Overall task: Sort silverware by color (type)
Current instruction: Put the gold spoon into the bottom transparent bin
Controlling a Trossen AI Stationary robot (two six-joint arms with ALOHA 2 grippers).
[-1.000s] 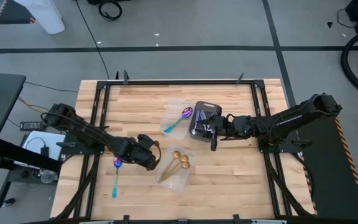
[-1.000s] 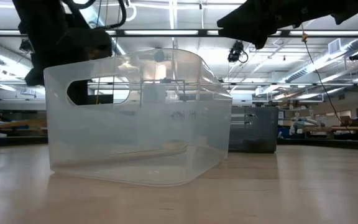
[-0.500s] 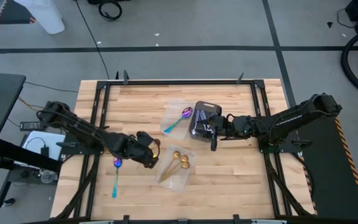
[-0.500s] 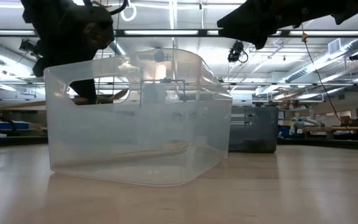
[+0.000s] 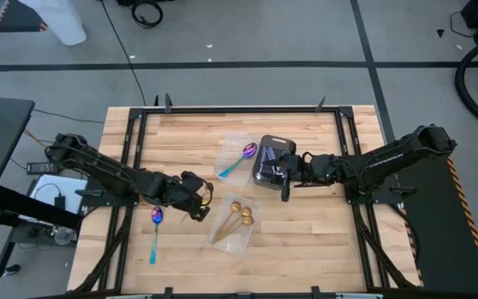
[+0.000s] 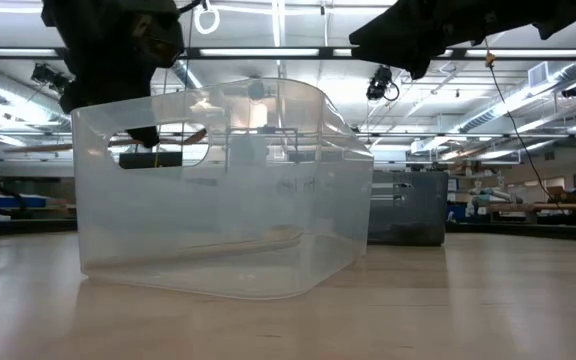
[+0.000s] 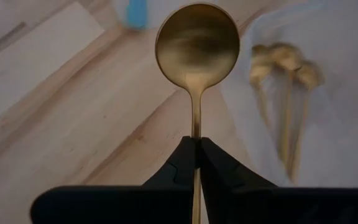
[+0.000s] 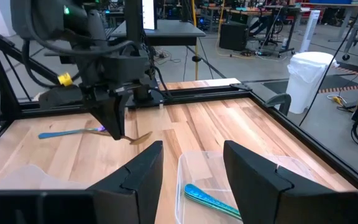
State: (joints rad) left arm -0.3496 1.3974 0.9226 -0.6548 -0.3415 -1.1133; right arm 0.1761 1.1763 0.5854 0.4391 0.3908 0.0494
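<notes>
no readable text, labels, or signs

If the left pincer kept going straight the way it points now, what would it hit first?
Probably the bare table beside the clear tray holding gold spoons. The left pincer, shut on a gold spoon, aims down there, though height above the table is unclear.

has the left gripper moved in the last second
Yes. In the high view the left gripper, shut on a gold spoon, has drifted up-picture, away from the purple spoon lying on the table.
</notes>
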